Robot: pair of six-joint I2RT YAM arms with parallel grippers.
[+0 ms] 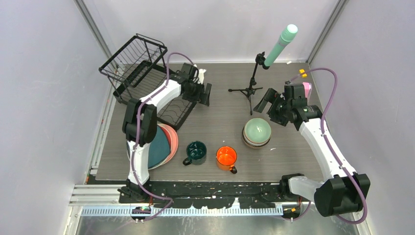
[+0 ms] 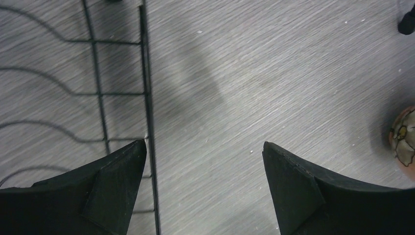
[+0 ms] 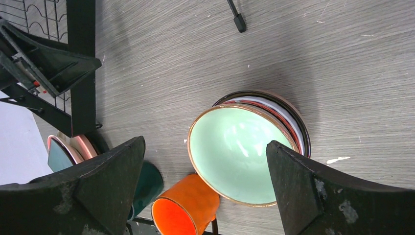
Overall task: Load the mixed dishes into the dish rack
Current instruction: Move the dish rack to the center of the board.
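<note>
The black wire dish rack (image 1: 142, 78) stands at the back left, and its tray wires (image 2: 98, 98) show in the left wrist view. My left gripper (image 1: 204, 94) (image 2: 204, 144) hangs open over bare table just right of the rack's edge. My right gripper (image 1: 266, 105) (image 3: 205, 142) is open above and behind the stack of bowls (image 1: 257, 132), which has a mint bowl (image 3: 235, 152) on top. An orange mug (image 1: 226, 156) (image 3: 186, 208) and a dark green mug (image 1: 196, 152) (image 3: 147, 183) stand near the front. The stacked plates (image 1: 161, 144) (image 3: 68, 149) lie at the front left, partly under the left arm.
A black tripod (image 1: 250, 88) holding a mint cylinder (image 1: 281, 44) stands at the back centre, close to my right gripper. A pink object (image 1: 307, 88) sits behind the right wrist. A patterned bowl's side (image 2: 405, 137) shows at the right edge of the left wrist view.
</note>
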